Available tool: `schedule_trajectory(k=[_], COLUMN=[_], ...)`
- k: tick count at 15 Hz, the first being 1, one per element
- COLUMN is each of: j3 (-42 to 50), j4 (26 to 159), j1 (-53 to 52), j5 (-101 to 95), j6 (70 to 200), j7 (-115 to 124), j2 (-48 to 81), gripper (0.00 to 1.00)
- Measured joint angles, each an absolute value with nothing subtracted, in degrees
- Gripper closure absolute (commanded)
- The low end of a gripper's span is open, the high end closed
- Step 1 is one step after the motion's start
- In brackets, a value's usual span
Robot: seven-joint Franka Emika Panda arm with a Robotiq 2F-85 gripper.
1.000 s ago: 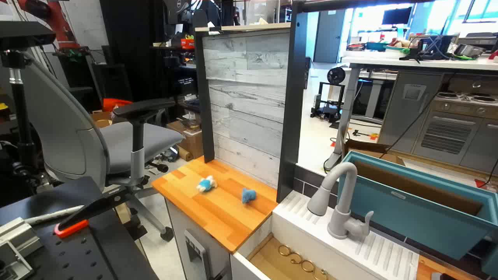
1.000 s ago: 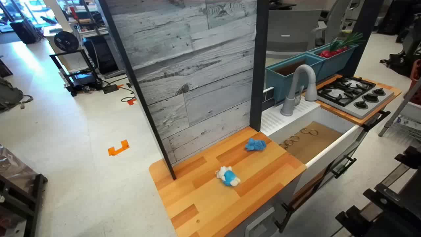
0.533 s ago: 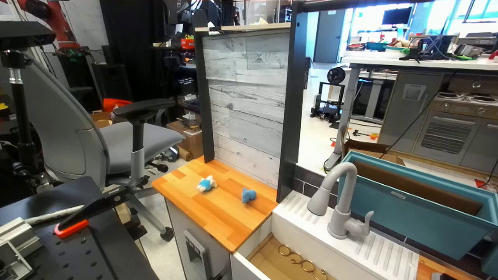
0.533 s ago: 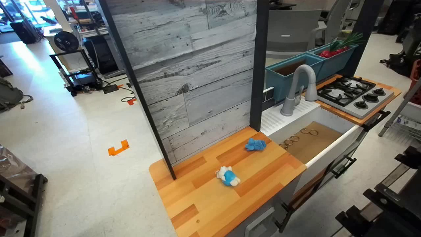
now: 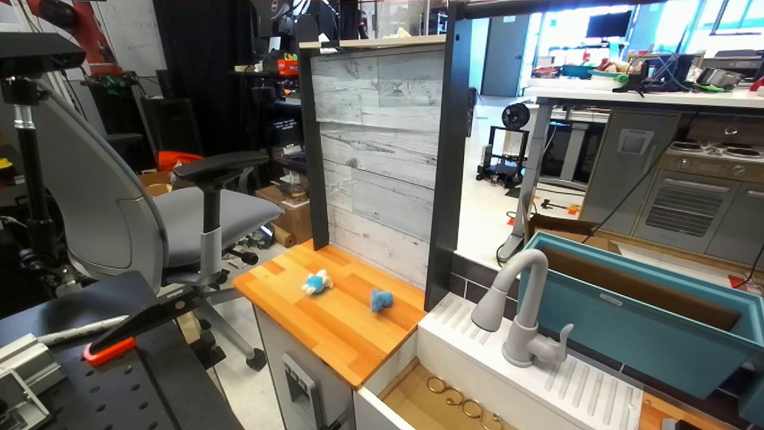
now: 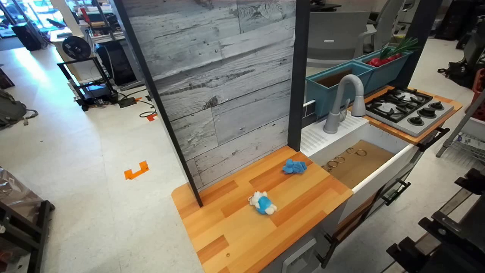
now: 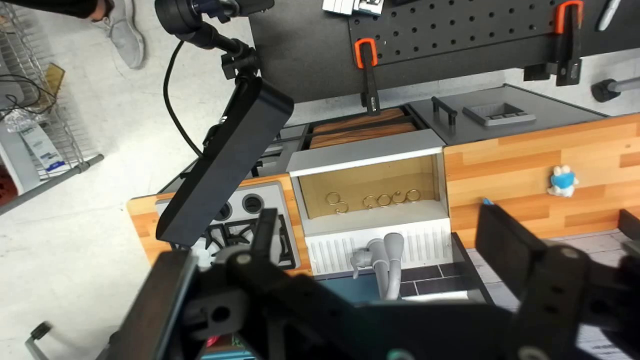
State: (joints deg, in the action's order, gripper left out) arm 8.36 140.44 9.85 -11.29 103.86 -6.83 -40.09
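While the gripper (image 7: 378, 215) is gaping wide, framing the faucet (image 7: 394, 255), a blue toy (image 6: 294, 167) and a white-and-blue plush (image 6: 263, 203) are lying left of that faucet in both exterior views, sharing the counter (image 6: 227, 212).

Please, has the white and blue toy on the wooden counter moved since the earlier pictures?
No. In both exterior views, the white and blue toy keeps the same place on the wooden counter, judged against the plank panel.

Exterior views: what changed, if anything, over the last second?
Nothing visibly changed. The white toy and blue toy stayed put on the counter, as did the rings in the sink. The wrist view shows the gripper open, with no earlier picture to compare.
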Motion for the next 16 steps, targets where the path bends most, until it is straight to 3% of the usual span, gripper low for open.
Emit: schedule_trajectory(k=[10,16], j3=[8.4,8.5], j4=[141.1,144.6], j1=[9.8,9.8], j5=[-11.3,-12.5], j6=[104.9,117.7], j7=[-6.7,-6.7], j2=[-39.5,-31.7], gripper=[0.0,0.0])
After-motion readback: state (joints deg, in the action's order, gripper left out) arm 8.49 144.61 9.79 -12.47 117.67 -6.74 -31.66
